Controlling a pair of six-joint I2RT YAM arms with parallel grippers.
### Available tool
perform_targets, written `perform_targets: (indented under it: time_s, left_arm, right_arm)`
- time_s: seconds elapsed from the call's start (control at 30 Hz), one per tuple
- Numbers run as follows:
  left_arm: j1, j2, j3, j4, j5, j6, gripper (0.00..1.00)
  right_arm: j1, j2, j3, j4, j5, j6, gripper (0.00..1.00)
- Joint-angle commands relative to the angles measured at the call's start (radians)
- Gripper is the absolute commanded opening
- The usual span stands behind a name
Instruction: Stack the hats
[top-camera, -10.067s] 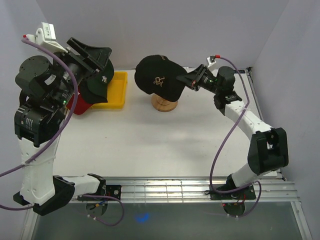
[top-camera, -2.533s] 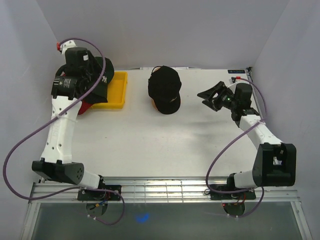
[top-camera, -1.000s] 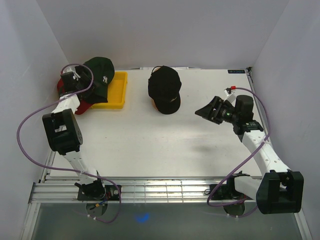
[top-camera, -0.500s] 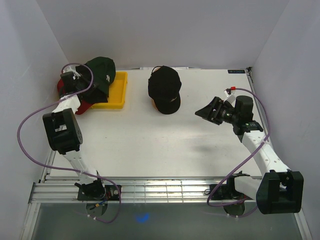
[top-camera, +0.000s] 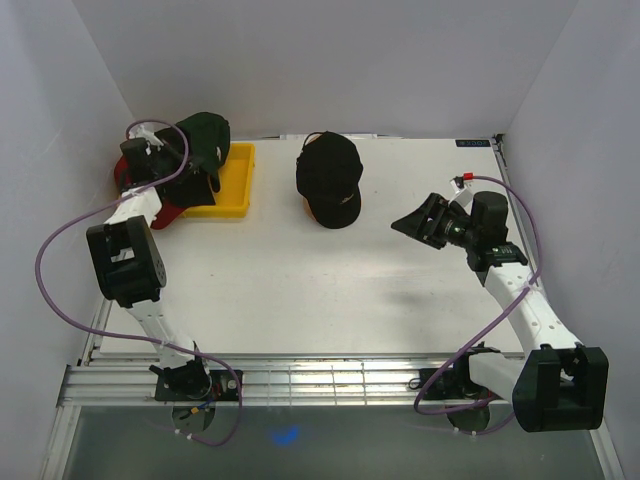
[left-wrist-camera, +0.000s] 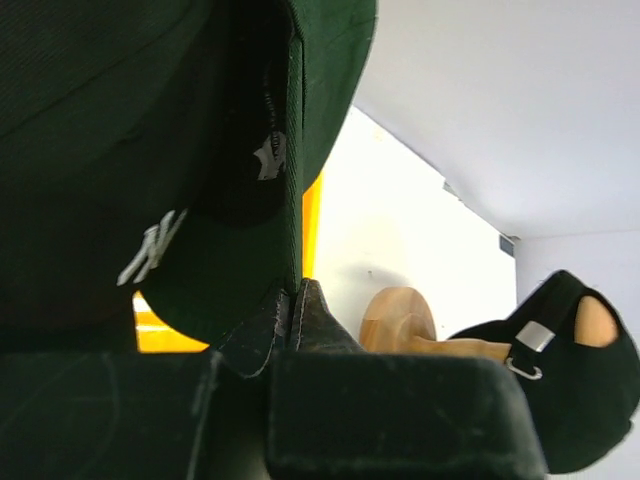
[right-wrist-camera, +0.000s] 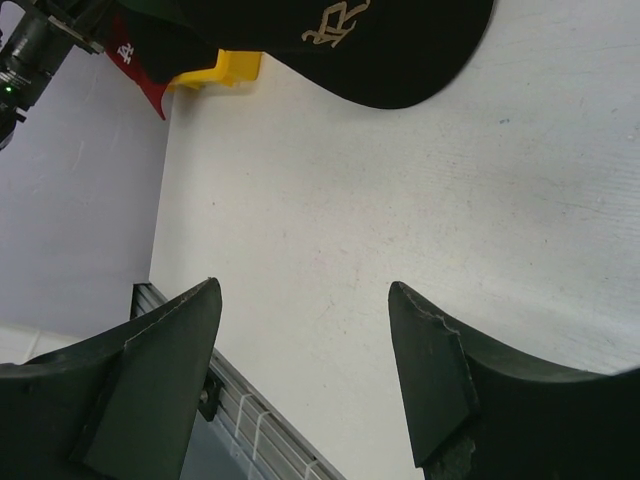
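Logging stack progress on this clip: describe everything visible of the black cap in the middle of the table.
The black cap is dark fabric with a curved brim pointing toward the near edge and a gold embroidered logo on its front. Its rear opening has a strap with a metal buckle. It sits on the wooden stand, alone, far centre of the table, right of the yellow tray. Nothing else touches it.

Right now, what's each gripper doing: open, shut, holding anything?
Left gripper: shut, pinching the dark green hat by its brim edge.
Right gripper: open, holding nothing.
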Motion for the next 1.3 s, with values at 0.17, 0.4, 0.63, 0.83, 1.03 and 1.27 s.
perform_targets:
  time_s: [0.17,0.4,0.63,0.83,1.03,1.27]
  left_arm:
    - [0.001,-0.017,0.088,0.146,0.124,-0.074,0.00]
    - [-0.002,-0.026,0.122,0.212,0.158,-0.137,0.00]
    - [-0.002,-0.027,0.156,0.286,0.171,-0.222,0.00]
    - [-0.002,-0.095,0.082,0.453,0.186,-0.353,0.00]
    - [-0.002,-0.243,-0.085,0.626,0.158,-0.506,0.00]
    - [-0.042,-0.496,-0.315,0.739,0.091,-0.626,0.00]
  right_arm:
    - [0.004,-0.003,0.079,0.003,0.008,-0.035,0.73]
    - [0.021,0.038,0.183,-0.019,0.003,-0.027,0.74]
    - [0.061,0.081,0.268,-0.042,0.013,-0.018,0.74]
    - [0.179,0.130,0.384,-0.027,0.046,0.067,0.74]
    - [0.285,0.190,0.435,0.114,0.105,0.298,0.74]
    - [0.504,0.248,0.427,0.297,0.299,0.585,0.75]
